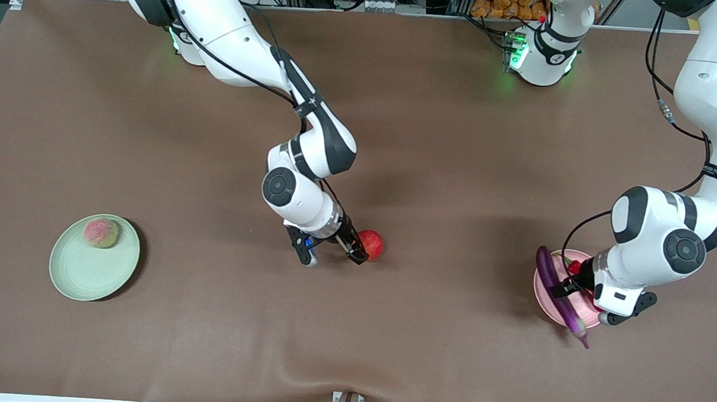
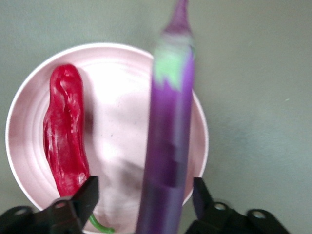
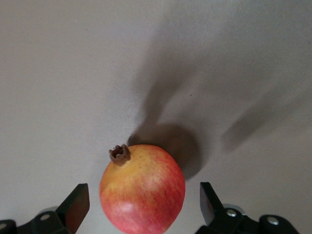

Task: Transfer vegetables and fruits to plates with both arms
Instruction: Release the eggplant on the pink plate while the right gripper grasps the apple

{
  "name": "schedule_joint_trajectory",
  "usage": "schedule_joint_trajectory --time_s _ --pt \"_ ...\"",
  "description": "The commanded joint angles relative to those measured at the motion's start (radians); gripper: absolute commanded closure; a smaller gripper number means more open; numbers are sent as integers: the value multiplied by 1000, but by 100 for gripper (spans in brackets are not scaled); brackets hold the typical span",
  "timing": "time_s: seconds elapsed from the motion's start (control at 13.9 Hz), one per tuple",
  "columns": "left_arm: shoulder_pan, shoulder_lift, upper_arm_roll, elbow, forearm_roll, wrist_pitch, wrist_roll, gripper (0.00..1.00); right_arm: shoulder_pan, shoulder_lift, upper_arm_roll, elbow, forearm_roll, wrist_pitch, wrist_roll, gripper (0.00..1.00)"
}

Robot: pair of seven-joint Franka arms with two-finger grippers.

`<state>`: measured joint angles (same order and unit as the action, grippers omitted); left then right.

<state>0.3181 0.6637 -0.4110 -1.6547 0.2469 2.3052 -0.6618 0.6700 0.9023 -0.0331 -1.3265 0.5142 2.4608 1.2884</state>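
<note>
The right gripper [image 1: 355, 249] is sitting low at the centre of the front frame, its fingers [image 3: 75, 207] spread wide on either side of the red fruit [image 1: 370, 244], not touching it. In the right wrist view the fruit [image 3: 142, 195] is filling the lower middle, red-orange with a small brown crown, resting on the brown table [image 1: 438, 137] and casting a shadow.

The left gripper [image 1: 570, 285] is hanging over the pink plate [image 1: 547, 301] at the lower right of the front frame. Its fingers [image 2: 87, 195] are standing open, with the eggplant [image 2: 168, 146] running between them, clear of both. In the front view the eggplant [image 1: 555, 289] is lying across the plate, its tip sticking out past the rim toward the lower edge. The chili [image 2: 66, 136] is lying in the same plate [image 2: 119, 78] beside the eggplant, its green stem curling near one finger.

At the lower left of the front frame the green plate [image 1: 94, 267] is carrying the blushed fruit [image 1: 101, 232] near its upper rim.
</note>
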Motion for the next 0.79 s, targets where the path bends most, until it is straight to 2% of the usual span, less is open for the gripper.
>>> schedule_joint_trajectory --time_s 0.0,0.29,0.43,0.58,0.65,0.72 --pt "-2 -91 -12 -8 14 -88 -15 0 20 23 -14 36 17 7 14 0" --pt "7 -188 -40 -4 12 -217 -13 0 48 64 -16 64 15 59 49 0" --pt "6 -213 -54 32 12 -303 -13 0 52 76 -18 64 9 86 45 0" --pt "7 -226 -81 97 11 -401 -12 0 53 76 -18 61 -3 84 39 73" --pt "7 -234 -87 130 11 -439 -9 0 46 75 -18 59 -17 77 34 92" --pt "9 -242 -97 153 12 -476 -6 0 34 64 -18 61 -20 66 31 100"
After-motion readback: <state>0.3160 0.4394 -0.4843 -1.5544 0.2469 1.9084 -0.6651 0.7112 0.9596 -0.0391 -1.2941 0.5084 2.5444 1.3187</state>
